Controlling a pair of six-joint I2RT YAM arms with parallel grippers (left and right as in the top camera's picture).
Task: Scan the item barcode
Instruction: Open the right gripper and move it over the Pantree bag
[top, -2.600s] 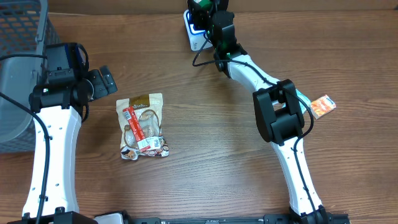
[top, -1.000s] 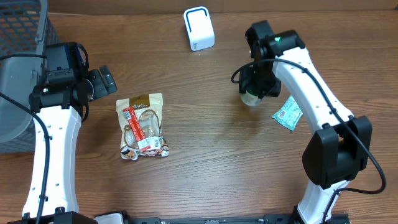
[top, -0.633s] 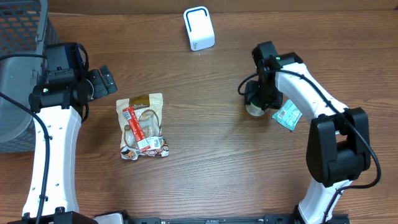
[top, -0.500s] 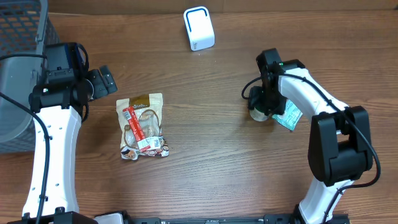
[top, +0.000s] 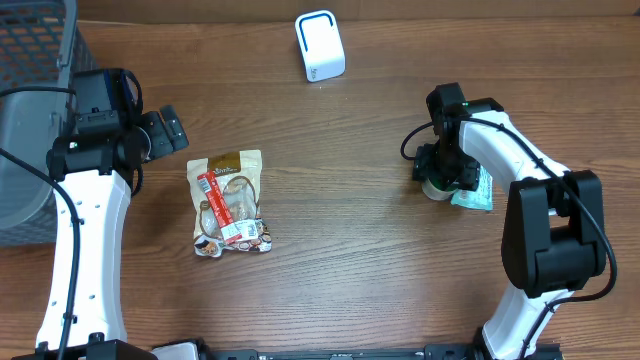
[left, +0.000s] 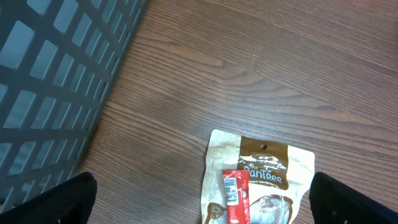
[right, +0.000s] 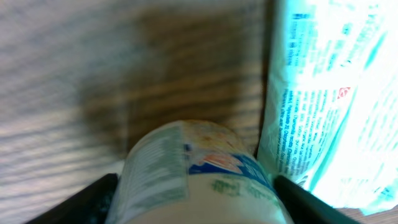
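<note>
Since the earliest overhead frame, the right arm has left the scanner (top: 320, 45) at the far edge and swung out to the right side of the wooden surface (top: 330, 250). The pale tub (top: 434, 190) has come with it.

Overhead: the white, blue-rimmed scanner stands well apart from both arms. A brown snack pouch (top: 230, 203) with a red strip lies flat in front of the left arm, and a grey mesh basket (top: 35, 50) fills the far left corner. A teal packet (top: 478, 190) lies just beside the tub on its outer side. The right arm is folded back on itself, its wrist pointing down so the right claw (top: 438, 178) sits low over the tub. The left arm reaches straight forward, with the left claw (top: 165, 133) above bare wood near the pouch.

Left wrist: the basket (left: 50, 81) wall slants across the upper left and the pouch (left: 261, 180) top shows below. The left claw (left: 200, 186) is spread wide with nothing between its fingers.

Right wrist: the blurred teal packet (right: 329, 99) crowds the right side. The tub (right: 199, 174), white with blue and green label print, lies between the fingers (right: 93, 199) of the right claw (right: 196, 193). I cannot tell whether they grip it or have let go.
</note>
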